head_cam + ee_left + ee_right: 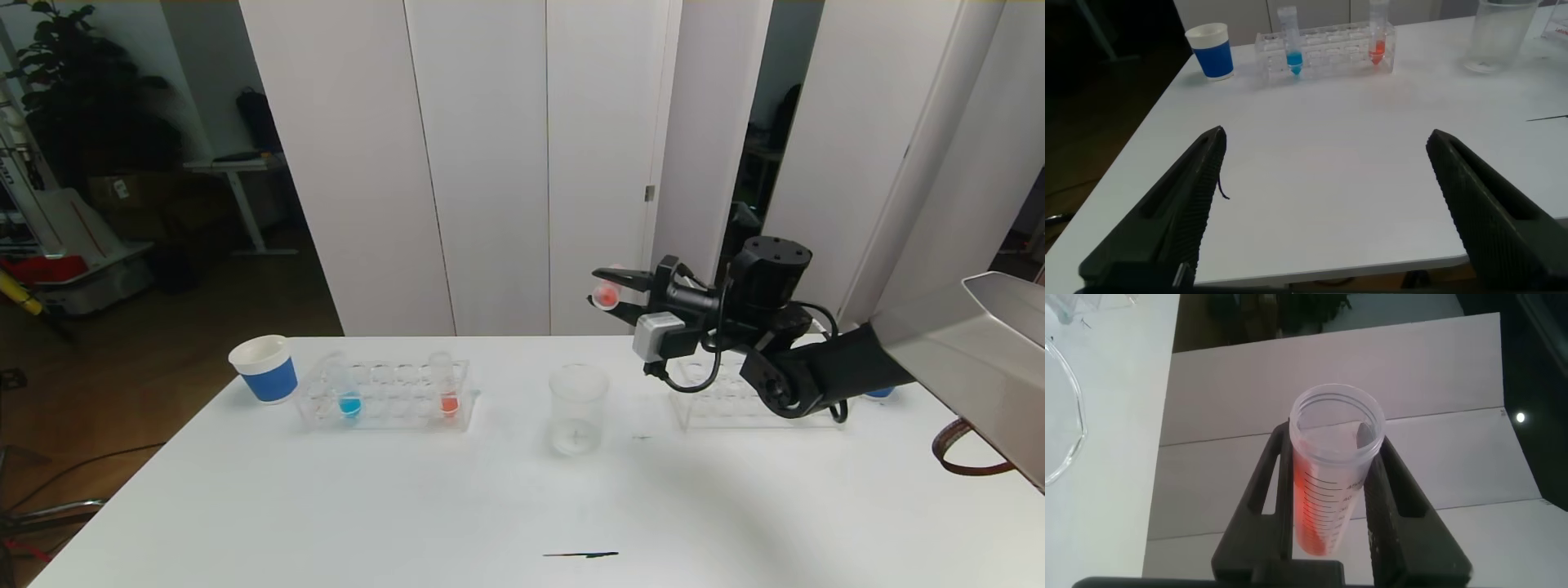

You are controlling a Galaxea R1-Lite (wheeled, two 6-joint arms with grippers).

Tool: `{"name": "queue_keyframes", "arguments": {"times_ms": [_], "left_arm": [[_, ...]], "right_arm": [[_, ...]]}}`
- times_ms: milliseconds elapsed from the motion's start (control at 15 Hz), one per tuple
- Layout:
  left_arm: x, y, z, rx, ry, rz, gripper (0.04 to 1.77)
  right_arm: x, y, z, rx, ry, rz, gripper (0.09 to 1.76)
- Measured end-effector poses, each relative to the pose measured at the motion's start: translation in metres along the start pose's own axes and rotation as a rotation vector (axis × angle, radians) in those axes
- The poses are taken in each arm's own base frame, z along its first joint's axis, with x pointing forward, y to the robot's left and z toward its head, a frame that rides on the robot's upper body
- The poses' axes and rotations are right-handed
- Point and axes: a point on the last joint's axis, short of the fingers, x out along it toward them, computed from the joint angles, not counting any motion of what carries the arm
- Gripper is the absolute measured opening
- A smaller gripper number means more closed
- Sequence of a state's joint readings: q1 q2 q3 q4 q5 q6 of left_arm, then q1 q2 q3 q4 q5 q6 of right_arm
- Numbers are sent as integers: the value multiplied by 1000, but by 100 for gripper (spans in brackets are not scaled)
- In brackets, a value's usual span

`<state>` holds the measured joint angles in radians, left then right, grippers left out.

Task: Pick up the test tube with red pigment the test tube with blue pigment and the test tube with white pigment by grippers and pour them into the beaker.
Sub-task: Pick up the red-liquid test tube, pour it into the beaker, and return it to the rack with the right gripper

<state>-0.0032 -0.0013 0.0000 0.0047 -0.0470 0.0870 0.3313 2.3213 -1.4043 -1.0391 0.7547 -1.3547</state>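
My right gripper is shut on a test tube with red pigment and holds it tipped over, high above the table, a little right of and behind the clear beaker. In the right wrist view the tube sits between the black fingers, open mouth away from the wrist, red liquid along its lower wall. The test tube with blue pigment and another red tube stand in the left rack. The white pigment tube is out of view. My left gripper is open and empty above the table's near left part.
A white paper cup with a blue band stands left of the left rack. A second clear rack is partly hidden behind my right arm, with a bit of blue cup beyond. A dark streak marks the table's front.
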Motion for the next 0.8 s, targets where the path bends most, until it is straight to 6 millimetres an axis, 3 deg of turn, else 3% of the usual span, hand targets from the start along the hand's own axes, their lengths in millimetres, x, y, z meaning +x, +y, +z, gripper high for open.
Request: {"name": "queue_keyframes", "arguments": {"times_ms": [800], "left_arm": [[0,0,0,0,0,0,175]], "right_arm": [[6,20,-13,-100,20,25,58]]}}
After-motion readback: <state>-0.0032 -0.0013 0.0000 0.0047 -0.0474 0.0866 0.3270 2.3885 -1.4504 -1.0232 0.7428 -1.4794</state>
